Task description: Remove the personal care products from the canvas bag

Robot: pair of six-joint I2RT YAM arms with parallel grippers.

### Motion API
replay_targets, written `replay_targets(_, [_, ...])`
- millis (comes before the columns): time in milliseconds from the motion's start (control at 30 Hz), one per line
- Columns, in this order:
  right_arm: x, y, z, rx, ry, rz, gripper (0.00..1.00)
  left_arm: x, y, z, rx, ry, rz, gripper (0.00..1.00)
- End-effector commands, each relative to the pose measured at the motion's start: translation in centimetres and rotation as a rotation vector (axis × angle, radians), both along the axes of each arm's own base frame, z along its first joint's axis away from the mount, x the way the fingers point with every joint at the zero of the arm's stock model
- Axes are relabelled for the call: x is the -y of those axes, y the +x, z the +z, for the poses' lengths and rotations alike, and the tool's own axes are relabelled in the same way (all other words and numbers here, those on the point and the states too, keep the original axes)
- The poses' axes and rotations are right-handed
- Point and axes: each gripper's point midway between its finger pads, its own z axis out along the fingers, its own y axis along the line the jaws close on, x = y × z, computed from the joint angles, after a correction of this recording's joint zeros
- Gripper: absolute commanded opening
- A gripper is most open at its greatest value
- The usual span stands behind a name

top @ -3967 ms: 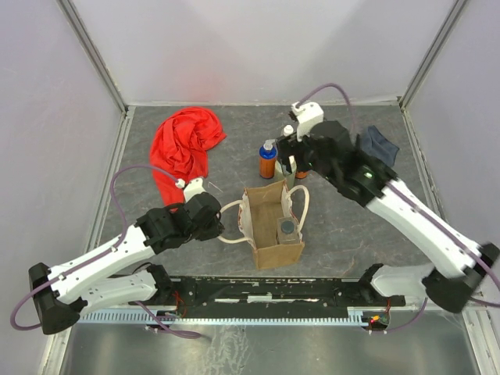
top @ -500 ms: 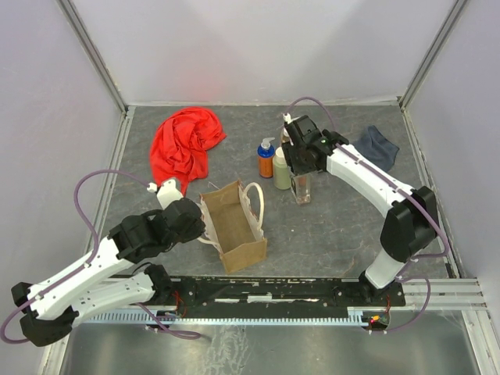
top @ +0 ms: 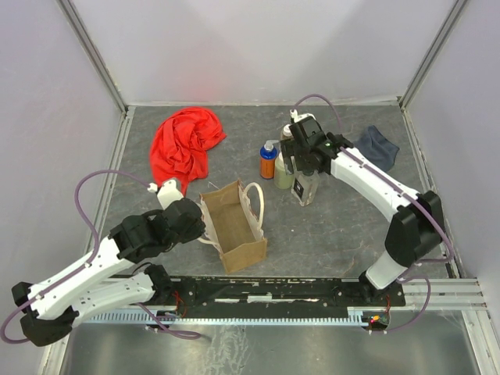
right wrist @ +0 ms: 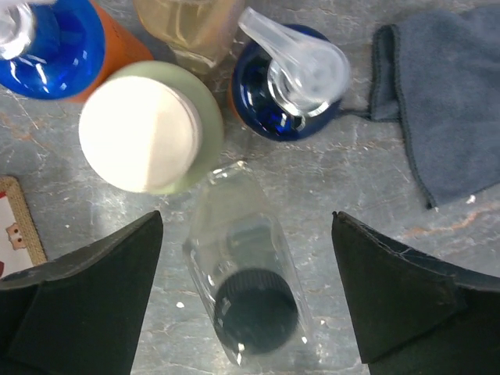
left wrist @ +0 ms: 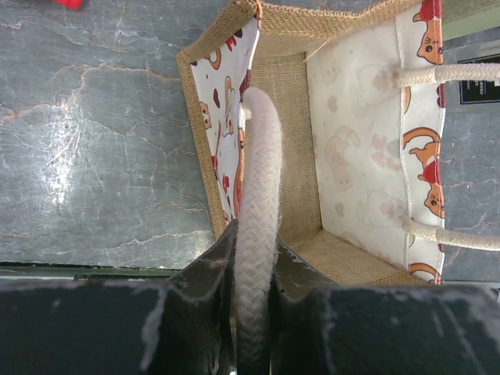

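The canvas bag (top: 237,226) stands near the table's front; the left wrist view shows its printed lining (left wrist: 359,156) and no bottle inside. My left gripper (left wrist: 254,262) (top: 197,226) is shut on one cream loop handle (left wrist: 256,180). Five bottles stand together on the table: the clear squarish dark-capped one (right wrist: 250,289) (top: 307,191), the beige white-capped one (right wrist: 144,133) (top: 283,173), two orange ones with blue tops (right wrist: 47,39) (right wrist: 293,78) (top: 268,160), and the slim amber one (right wrist: 191,23). My right gripper (right wrist: 248,223) (top: 301,162) is open above the clear bottle, its jaws well apart and not touching it.
A red cloth (top: 186,144) lies at the back left. A dark blue-grey cloth (top: 376,146) (right wrist: 437,101) lies just right of the bottles. Grey walls close the table at the back and both sides. The arms' base rail (top: 273,293) runs along the front.
The clear dark-capped bottle has come out of the bag and stands by the other bottles. The bag has shifted left with my left gripper. My right gripper has let go and is lower than before.
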Motion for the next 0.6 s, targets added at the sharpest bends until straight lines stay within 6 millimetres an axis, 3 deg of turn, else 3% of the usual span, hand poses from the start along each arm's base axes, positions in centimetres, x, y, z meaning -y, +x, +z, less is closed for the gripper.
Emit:
replay_targets(0, [1.8,-0.3,4.2,0.128,0.012,-0.052,0.98,0.6,0.6,0.7,0.021,-0.044,0.026,0.21])
replay_targets(133, [3.5,-1.5,8.6,0.222,0.028,-0.081,0.99,0.6,1.2,3.1,0.083,-0.043,0.003,0.22])
replay_targets(333, [6.2,-2.6,15.4,0.348,0.033,-0.110,1.00,1.2,3.0,11.4,0.272,-0.087,-0.050,0.30])
replay_targets(467, [7.1,-2.2,16.7,0.333,0.044,-0.115,1.00,0.4,5.3,18.0,0.426,-0.007,-0.017,0.41])
replay_targets(567, [7.8,-1.7,16.4,0.305,0.124,-0.136,1.00,-0.1,7.4,21.4,0.519,0.106,0.021,0.53])
